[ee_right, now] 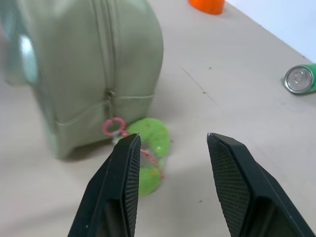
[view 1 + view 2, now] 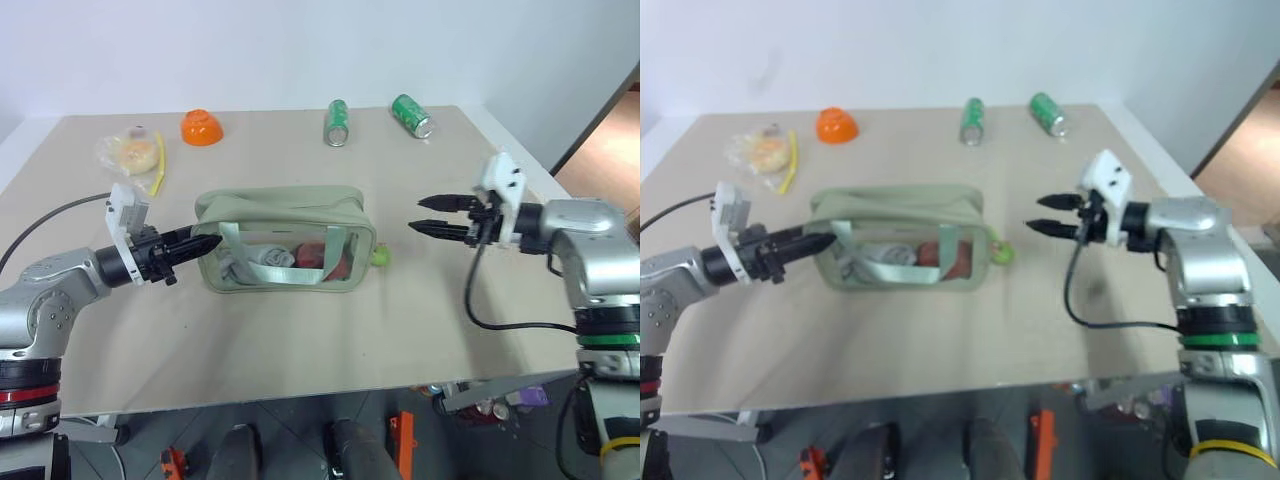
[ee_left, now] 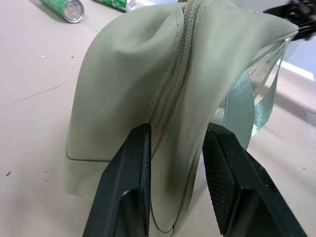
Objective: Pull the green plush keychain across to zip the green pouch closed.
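Note:
The green pouch [image 2: 280,215] stands upright in the middle of the table, clear window facing me, zipper [image 3: 170,94] running along its top. The green plush keychain [image 2: 380,256] rests on the table at the pouch's right end, hanging from the zipper by a pinkish ring [image 1: 112,126]. My left gripper [image 2: 212,242] is at the pouch's left end, open, its fingers [image 3: 131,173] straddling the end fold of fabric. My right gripper [image 2: 416,215] hovers open to the right of the keychain and above it, holding nothing.
At the back of the table are an orange bowl [image 2: 200,127], two green cans [image 2: 337,122] [image 2: 412,115], and a clear bag of yellow food [image 2: 130,152] beside a yellow stick [image 2: 159,165]. The table's right edge [image 2: 520,150] lies just beyond my right arm.

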